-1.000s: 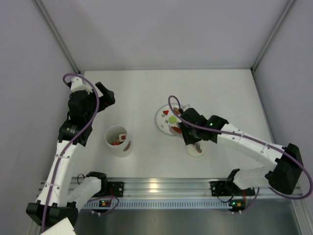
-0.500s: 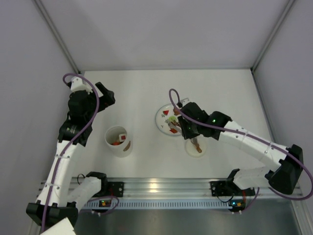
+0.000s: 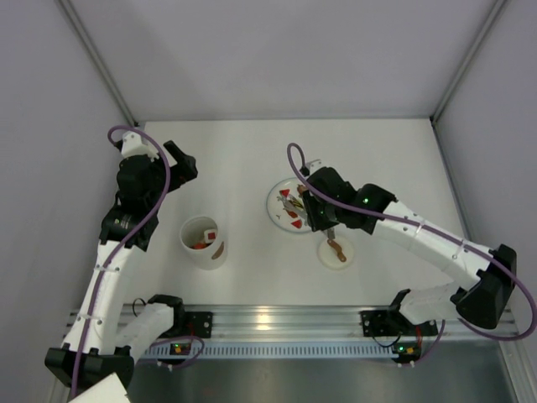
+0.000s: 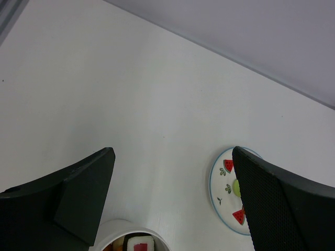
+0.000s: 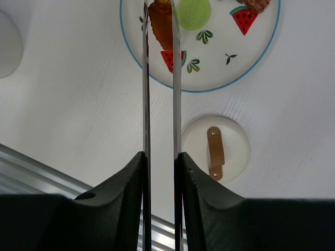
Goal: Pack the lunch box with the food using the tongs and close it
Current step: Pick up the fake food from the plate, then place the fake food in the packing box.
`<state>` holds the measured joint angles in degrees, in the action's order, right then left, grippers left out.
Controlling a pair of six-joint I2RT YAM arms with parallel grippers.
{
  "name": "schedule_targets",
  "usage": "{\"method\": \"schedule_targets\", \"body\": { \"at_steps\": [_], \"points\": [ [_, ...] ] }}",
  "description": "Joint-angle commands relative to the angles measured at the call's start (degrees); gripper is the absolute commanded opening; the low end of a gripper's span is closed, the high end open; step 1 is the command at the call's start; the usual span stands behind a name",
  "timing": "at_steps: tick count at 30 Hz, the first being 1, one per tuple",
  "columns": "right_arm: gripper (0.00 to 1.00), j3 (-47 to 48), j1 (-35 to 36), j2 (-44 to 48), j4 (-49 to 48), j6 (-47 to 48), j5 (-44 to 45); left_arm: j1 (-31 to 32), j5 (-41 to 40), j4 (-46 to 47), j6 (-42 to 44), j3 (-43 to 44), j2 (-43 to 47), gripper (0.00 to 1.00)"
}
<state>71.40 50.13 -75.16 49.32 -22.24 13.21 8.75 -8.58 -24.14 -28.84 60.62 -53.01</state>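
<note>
Right gripper: we see the right gripper clenched on the long thin silvery tongs, both blades pressed between its fingers.
Tongs: their tips pinch an orange-brown toy food piece over the round white plate with blue rim and watermelon prints, near the middle of the white table.
Plate: a round green piece lies on it.
Lid: the white round lid with brown strap lies flat just beside the plate, toward the near edge.
Lunch box: the white cylindrical tub stands open near the near-left corner, with small food pieces inside.
Left gripper: the left gripper hangs over the far-left part of the table, beyond the tub, fingers wide apart, grasping nothing.
</note>
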Motion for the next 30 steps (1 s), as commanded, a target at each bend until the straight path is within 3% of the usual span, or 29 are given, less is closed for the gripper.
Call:
{"method": "schedule_targets", "body": {
  "at_steps": [1, 17, 30],
  "points": [
    [0.23, 3.7, -0.5, 0.0, -0.2, 0.8, 1.4, -0.4, -0.1, 1.2, 0.2, -0.4, 0.3, 0.99],
    [0.23, 5.4, -0.5, -0.4, 0.6, 1.1, 1.5, -0.4, 0.2, 1.3, 0.1, -0.3, 0.0, 0.99],
    [0.22, 16.7, 4.2, -0.8, 3.2, 0.9, -2.5, -0.4, 0.1, 1.3, 0.1, -0.4, -0.2, 0.99]
  ]
}}
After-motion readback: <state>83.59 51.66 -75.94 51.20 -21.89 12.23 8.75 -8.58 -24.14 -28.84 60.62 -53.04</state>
